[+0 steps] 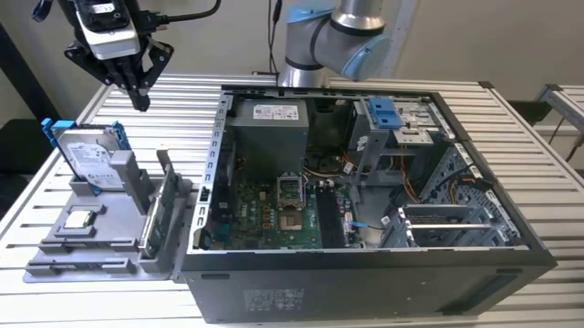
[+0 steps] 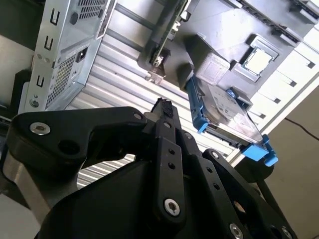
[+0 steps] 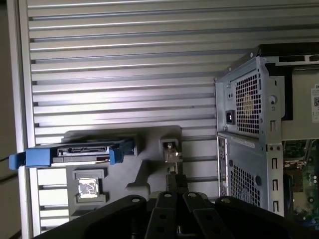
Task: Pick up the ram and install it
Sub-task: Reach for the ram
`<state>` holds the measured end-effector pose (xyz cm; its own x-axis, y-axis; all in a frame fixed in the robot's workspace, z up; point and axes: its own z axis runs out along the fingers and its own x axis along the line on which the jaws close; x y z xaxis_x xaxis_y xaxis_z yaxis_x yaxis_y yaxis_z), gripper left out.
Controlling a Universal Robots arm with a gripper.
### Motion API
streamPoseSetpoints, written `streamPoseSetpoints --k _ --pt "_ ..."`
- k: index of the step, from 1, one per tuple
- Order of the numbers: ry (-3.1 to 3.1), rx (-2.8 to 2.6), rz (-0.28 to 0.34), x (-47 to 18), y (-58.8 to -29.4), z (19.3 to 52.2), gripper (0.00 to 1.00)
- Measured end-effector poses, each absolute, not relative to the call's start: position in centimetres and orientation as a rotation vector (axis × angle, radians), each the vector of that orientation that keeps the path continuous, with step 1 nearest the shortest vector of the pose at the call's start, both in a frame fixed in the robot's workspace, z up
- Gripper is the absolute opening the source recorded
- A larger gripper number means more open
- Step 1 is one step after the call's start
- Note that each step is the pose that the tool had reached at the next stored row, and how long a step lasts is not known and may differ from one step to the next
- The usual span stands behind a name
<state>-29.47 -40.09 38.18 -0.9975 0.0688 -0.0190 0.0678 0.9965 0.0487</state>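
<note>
Ram [image 1: 153, 222] location: the dark strip stands on its long edge in a slot of the gray parts holder [image 1: 82, 268], at the front of the holder.

Read the exterior view as a clock face. From the CPU chip [image 1: 81, 219], you find the ram at 6 o'clock. The blue-framed hard drive [image 1: 89, 158] is at 12 o'clock, propped upright in its own slot. The case lies on its side at 3 o'clock from the holder, just beside it, with the green motherboard [image 1: 264, 219] exposed.

Gripper [image 1: 139, 101] status: the fingers are closed tip to tip and grip nothing. You see the gripper hanging in the air over the slatted aluminium table [image 1: 182, 102]. It sits at 1 o'clock from the ram and at 1 o'clock from the hard drive, well apart from both.

In the first wrist view, a card with a metal bracket shows end-on in its slot, between the hard drive [image 3: 82, 152] and the case [image 3: 249, 124]. In the second wrist view, the fingertips [image 2: 163, 105] meet with no gap, and the holder with its parts lies beyond them.
</note>
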Motion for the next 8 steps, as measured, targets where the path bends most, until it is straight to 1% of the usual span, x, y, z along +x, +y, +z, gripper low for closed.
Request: streamPoseSetpoints --k 8 --pt "3.118 0.107 0.075 -29.91 -40.09 38.12 0.11"
